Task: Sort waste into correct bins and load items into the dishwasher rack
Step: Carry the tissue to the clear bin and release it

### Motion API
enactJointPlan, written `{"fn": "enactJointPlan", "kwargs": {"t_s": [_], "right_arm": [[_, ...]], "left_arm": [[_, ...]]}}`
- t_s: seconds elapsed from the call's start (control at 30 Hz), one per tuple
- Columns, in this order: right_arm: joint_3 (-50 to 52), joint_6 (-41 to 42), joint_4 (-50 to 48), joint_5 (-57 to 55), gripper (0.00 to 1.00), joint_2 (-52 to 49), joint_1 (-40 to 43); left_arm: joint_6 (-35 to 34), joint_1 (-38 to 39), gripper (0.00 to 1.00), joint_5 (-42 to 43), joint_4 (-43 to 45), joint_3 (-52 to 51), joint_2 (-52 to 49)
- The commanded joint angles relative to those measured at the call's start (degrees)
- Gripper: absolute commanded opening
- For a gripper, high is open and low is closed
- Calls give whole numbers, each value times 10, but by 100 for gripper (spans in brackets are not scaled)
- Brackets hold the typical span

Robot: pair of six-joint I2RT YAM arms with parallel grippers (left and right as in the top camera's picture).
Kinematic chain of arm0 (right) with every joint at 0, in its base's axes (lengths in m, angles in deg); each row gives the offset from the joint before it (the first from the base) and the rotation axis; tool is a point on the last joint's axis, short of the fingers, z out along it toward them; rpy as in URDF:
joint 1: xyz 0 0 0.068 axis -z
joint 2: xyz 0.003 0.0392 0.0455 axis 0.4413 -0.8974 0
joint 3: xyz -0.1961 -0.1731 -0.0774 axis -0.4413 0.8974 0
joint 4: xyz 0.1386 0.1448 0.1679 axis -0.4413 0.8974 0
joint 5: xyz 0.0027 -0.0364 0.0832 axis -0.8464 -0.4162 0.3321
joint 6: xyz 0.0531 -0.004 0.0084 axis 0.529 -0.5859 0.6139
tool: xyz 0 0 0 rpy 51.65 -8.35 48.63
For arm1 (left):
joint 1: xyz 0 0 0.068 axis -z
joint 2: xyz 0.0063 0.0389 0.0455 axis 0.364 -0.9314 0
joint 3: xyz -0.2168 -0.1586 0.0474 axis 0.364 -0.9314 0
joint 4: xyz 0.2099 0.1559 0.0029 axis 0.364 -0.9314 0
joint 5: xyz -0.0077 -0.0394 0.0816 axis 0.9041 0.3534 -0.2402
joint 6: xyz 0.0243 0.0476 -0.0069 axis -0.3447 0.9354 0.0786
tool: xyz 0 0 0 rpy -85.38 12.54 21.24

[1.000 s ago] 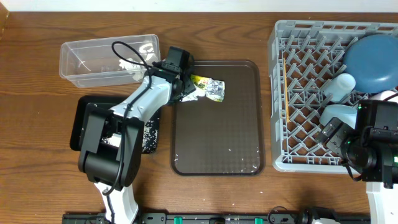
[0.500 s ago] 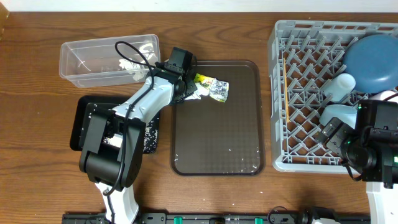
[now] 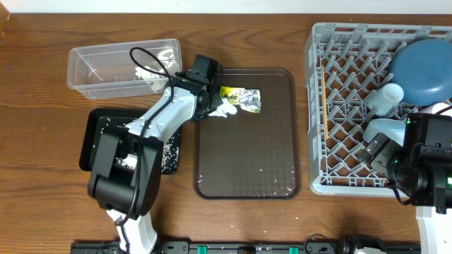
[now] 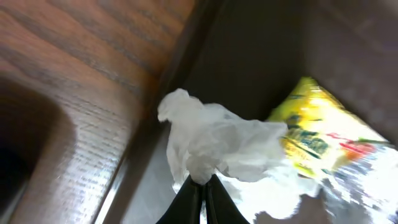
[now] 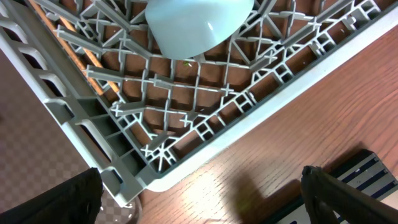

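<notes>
LEFT: I have the left gripper [image 4: 200, 186] pinched narrow on the tissue [image 4: 214, 140] at the brown tray [image 3: 247, 155] rim, touching the wrapper [image 4: 314, 140]; likely bound for the clear tub [image 3: 99, 70] | RIGHT: right gripper [image 5: 199, 199] fingers wide, holding nothing, parked over the rack [image 5: 134, 165] corner

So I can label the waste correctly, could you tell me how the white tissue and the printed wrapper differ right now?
The tissue is plain white; the wrapper is printed yellow-green. The tissue is pinched in the left gripper; the wrapper lies ungripped on the brown tray. Both are crumpled.
</notes>
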Motion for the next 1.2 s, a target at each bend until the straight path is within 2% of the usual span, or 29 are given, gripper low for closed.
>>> {"fn": "enactJointPlan", "kwargs": {"t_s": [0.0, 0.27, 0.43, 0.67, 1.03, 1.1, 1.13, 1.17], "right_arm": [[-1, 9, 0, -2, 99, 0, 6], [0, 9, 0, -2, 99, 0, 6], [-1, 9, 0, -2, 99, 0, 6], [-1, 9, 0, -2, 99, 0, 6], [-1, 9, 0, -2, 99, 0, 6], [0, 9, 0, -2, 99, 0, 6], [-1, 9, 0, -2, 99, 0, 6], [-1, 9, 0, -2, 99, 0, 6]], "left_arm": [[8, -1, 6, -2, -5, 2, 76], [14, -5, 6, -12, -6, 2, 180], [14, -18, 6, -62, 7, 2, 215], [14, -42, 6, -195, 69, 2, 210], [14, -134, 6, -203, 187, 2, 147], [14, -151, 11, -203, 202, 2, 122], [14, -158, 17, -203, 207, 2, 111], [14, -166, 27, -203, 209, 2, 100]]}}
